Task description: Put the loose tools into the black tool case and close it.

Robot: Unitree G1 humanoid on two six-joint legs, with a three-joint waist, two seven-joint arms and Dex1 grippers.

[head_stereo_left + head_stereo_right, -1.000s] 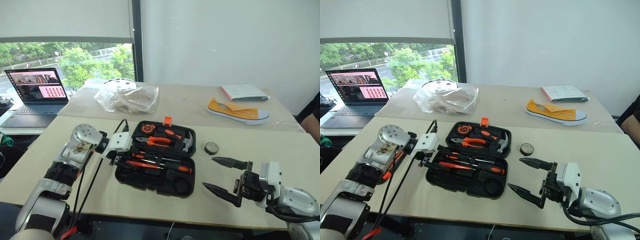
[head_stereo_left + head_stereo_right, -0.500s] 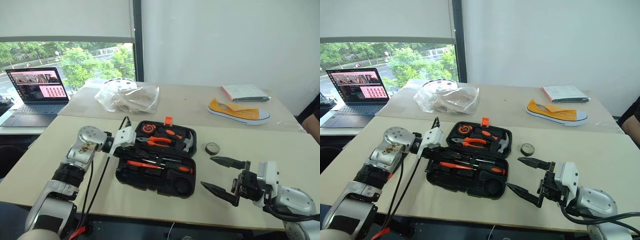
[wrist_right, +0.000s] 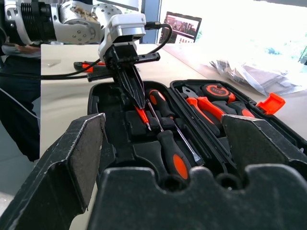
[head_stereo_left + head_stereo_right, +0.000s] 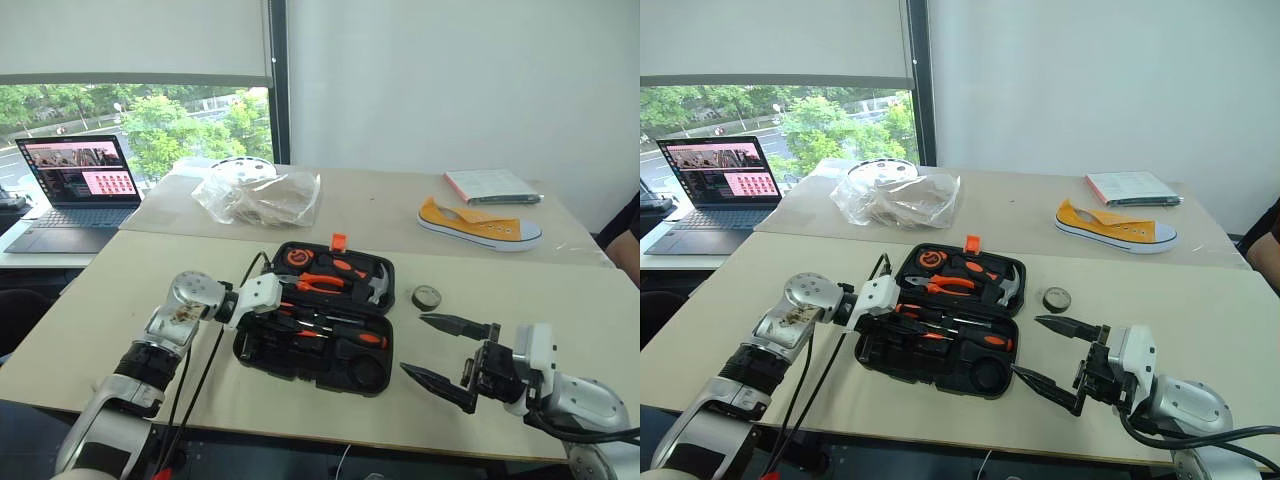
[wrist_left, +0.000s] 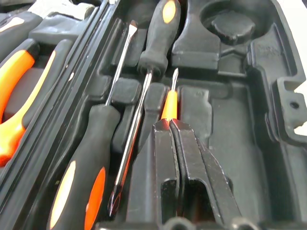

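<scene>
While the black tool case (image 4: 315,325) lies open mid-table, you've got both big screwdrivers (image 5: 91,158) seated. Your left gripper (image 5: 171,125) is pinched shut on the small orange tester screwdriver (image 5: 168,103) over its slot. Right gripper (image 4: 447,351) waits spread wide. Tape roll (image 4: 425,297) sits beside the case; knife on the table; lid unclosed.

Bright window daylight, blown-out wrist highlights

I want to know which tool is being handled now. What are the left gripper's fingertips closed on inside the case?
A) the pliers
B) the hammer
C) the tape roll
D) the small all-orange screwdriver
D: the left gripper pinches the small orange screwdriver in the black tool case.
</scene>
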